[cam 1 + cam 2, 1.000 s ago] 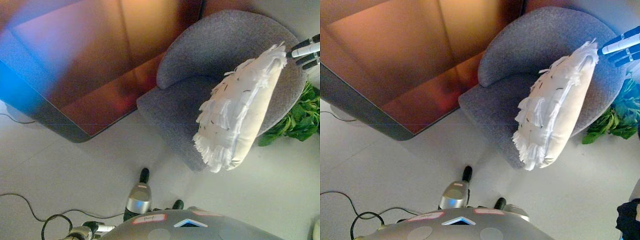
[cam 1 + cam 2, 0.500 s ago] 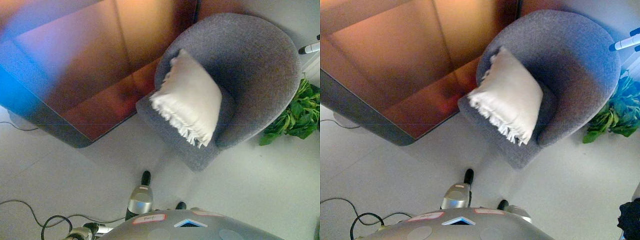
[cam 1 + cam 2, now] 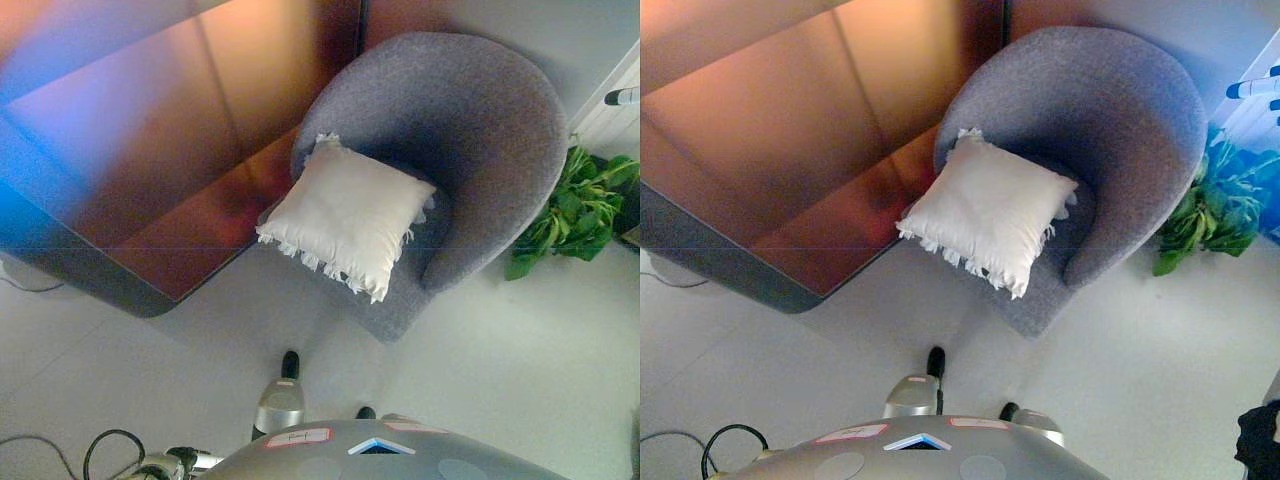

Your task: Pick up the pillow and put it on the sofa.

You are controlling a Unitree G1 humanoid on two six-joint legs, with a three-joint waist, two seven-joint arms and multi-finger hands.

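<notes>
A pale, smooth floor point(image 3: 520, 380) filled the lower part of both views. Above it at the left stood a broad desk with a glossy reddish-brown top point(image 3: 170, 150) and a rounded dark-grey edge; its far side ran out of the top and left of the views. Beside the desk's near corner sat the sofa, a round tub-shaped seat in nubby grey fabric point(image 3: 480, 110) with a curved back wrapping its far and right sides. The pillow, a square cream cushion with a shaggy white fringe point(image 3: 348, 215), lay tilted on the sofa's seat, one corner up against the inside of the back and its fringed lower edge hanging over the seat's front rim; it covered most of the seat cushion. To the right of the sofa, a leafy green plant point(image 3: 570, 205) lay low against the floor, its base hidden. The right hand point(image 3: 1258, 88) showed only as white fingers with dark tips at the right edge, well apart from the pillow, straight and grasping nothing. The left hand point(image 3: 180, 462) was mostly cut off at the bottom edge; I could not tell its state.
</notes>
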